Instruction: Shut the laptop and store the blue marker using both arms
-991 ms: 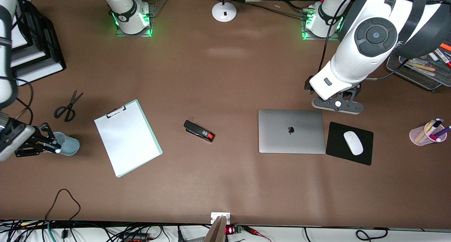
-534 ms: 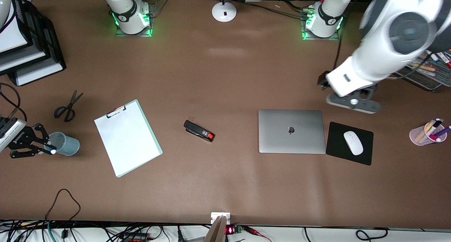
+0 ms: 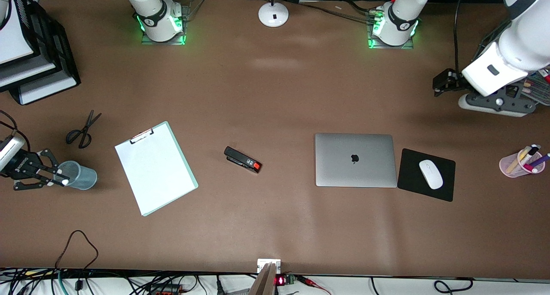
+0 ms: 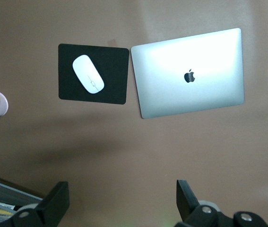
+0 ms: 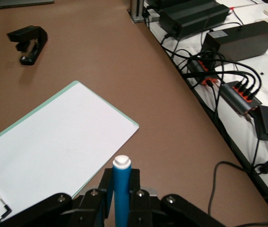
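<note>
The laptop (image 3: 355, 159) lies shut on the table, lid up with the dark logo showing; it also shows in the left wrist view (image 4: 190, 73). My left gripper (image 3: 444, 82) hangs open and empty over bare table toward the left arm's end, its fingers (image 4: 58, 201) spread wide. My right gripper (image 3: 51, 175) is shut on the blue marker (image 5: 122, 189), whose pale end (image 3: 65, 182) sticks out at the rim of a blue-grey cup (image 3: 81, 175) at the right arm's end. In the right wrist view the gripper (image 5: 121, 177) clamps the marker's shaft.
A black mouse pad (image 3: 442, 190) with a white mouse (image 3: 430, 174) lies beside the laptop. A pink pen cup (image 3: 517, 164) and a mesh tray (image 3: 539, 91) stand at the left arm's end. Clipboard (image 3: 154, 168), stapler (image 3: 242, 159), scissors (image 3: 81, 129) and black paper trays (image 3: 38, 63) fill the rest.
The left arm has swung away from the laptop toward the mesh tray, still open. The right gripper has stayed at the cup with the marker still held.
</note>
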